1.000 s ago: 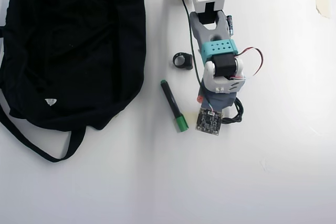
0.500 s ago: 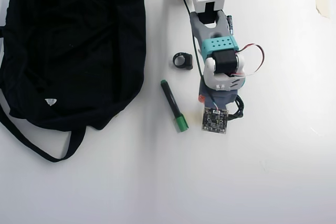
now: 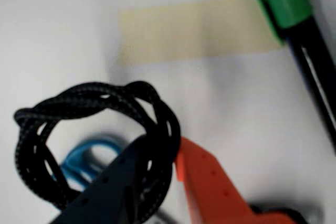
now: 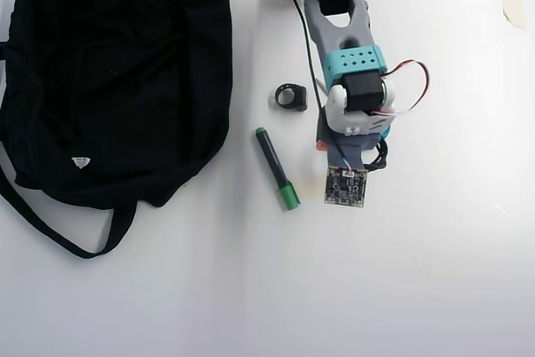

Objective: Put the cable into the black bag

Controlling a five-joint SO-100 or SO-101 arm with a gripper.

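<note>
- Black braided cable (image 3: 94,129) is showing in the wrist view as a coil, with the pincer (image 3: 163,171) clamping its right side between a dark finger and an orange finger (image 3: 210,187).
- Green-capped marker (image 3: 294,30) is lying up and right of the pincer, a tan tape strip (image 3: 194,30) straight ahead; something blue is sitting behind the coil, too blurred to name.
- Overhead view: arm is covering the pincer, only a bit of cable (image 4: 380,156) is peeking out at its right.
- Black bag (image 4: 117,73) is sitting well apart, to the left; marker (image 4: 277,168) and a small black ring (image 4: 292,98) are lying between.
- Judgement: should be lifting clear first, holding the clamp firm so the loop isn't snagging, then swinging left over the marker.
- Table (image 4: 418,290) is looking open below and right; bag opening isn't discernible.
</note>
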